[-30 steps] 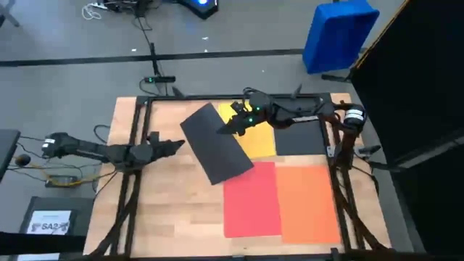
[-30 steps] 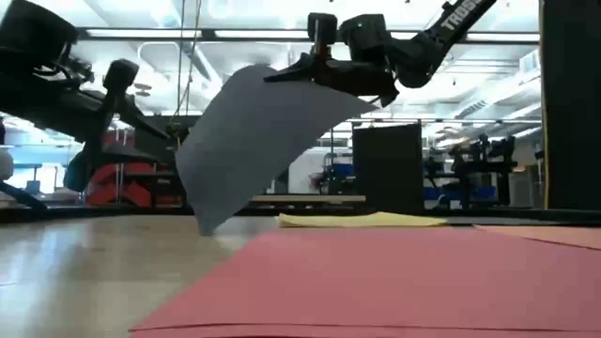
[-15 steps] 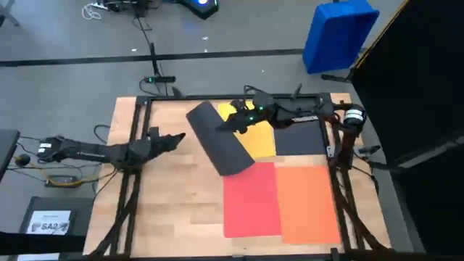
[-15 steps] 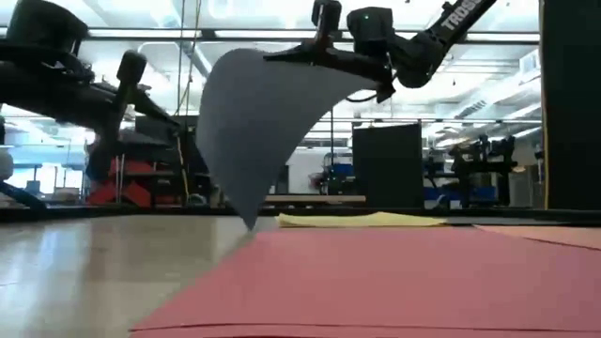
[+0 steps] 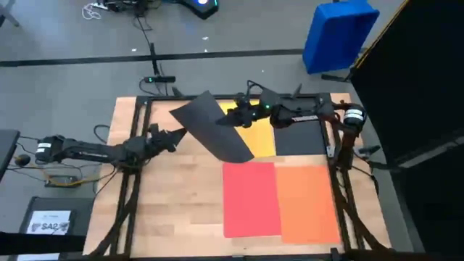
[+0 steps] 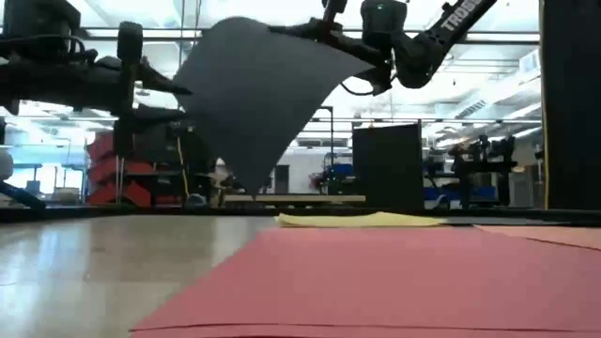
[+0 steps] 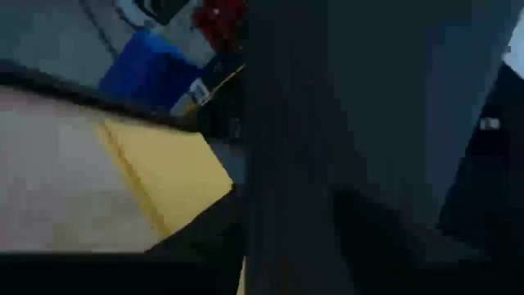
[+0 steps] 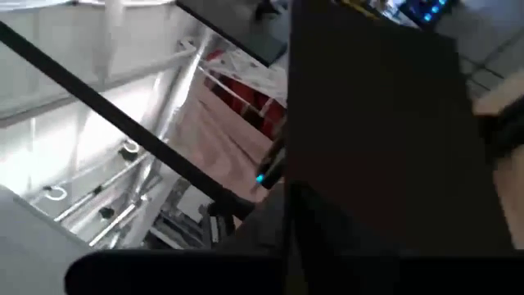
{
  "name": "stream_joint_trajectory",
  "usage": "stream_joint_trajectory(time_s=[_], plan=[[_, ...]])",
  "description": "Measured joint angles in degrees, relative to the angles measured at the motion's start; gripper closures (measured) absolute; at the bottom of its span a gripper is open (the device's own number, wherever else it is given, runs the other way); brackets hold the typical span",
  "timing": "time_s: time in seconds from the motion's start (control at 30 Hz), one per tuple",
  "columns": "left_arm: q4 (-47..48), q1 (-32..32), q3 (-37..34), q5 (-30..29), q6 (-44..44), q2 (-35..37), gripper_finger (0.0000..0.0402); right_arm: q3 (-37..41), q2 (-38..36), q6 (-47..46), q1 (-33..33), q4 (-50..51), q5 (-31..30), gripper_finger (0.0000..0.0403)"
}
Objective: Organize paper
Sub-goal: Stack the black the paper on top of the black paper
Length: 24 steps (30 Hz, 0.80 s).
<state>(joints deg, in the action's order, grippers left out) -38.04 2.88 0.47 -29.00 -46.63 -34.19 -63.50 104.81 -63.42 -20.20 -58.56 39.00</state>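
Note:
A black sheet of paper [image 5: 214,130] hangs in the air over the table's far middle, with my right gripper [image 5: 241,116] shut on it. In the low view the sheet [image 6: 258,94] curves down from that gripper [image 6: 329,28]. My left gripper [image 5: 181,133] is open and points level at the sheet's left edge [image 6: 183,89]; I cannot tell whether it touches. Flat on the table lie a yellow sheet [image 5: 259,139], a dark grey sheet [image 5: 299,138], a red sheet [image 5: 250,197] and an orange sheet [image 5: 308,201]. My right gripper pinches the black sheet at its upper right edge [image 6: 315,36] between its two fingers, coming about level from the table's right side. The sheet hangs below and left of the fingers in a curve, its lowest corner [image 6: 249,191] clear of the table.
A blue bin [image 5: 337,32] stands on the floor beyond the table's far right corner. A dark box with a white label [image 5: 51,221] sits left of the table. Bare wood [image 5: 174,203] shows on the table's near left.
My right gripper has risen and tipped upward, carrying the black sheet with it. The sheet's lower corner, on the table a second ago, now hangs clear. My left gripper has risen, rolled, and come toward the sheet's left edge.

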Motion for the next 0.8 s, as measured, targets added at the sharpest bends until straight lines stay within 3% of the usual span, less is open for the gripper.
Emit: stream_joint_trajectory(time_s=[0.23,0.47,0.67,0.8], plan=[[-6.1,0.1,0.0,3.2,13.3,-0.3,0.0247,-0.3,0.0,-0.6,0.1,-0.3,-0.2,0.0403],[-5.9,0.1,0.0,3.3,19.7,-1.2,0.0247,-0.3,-3.0,-1.0,0.1,-1.6,-0.2,0.0403],[-11.6,0.1,0.8,10.3,24.7,-1.8,0.0247,-0.3,-4.8,-0.1,0.1,-1.0,-0.4,0.0403],[-11.7,0.1,2.2,10.6,26.9,-2.7,0.0247,-0.3,-4.8,-0.1,0.3,-0.6,-0.5,0.0403]])
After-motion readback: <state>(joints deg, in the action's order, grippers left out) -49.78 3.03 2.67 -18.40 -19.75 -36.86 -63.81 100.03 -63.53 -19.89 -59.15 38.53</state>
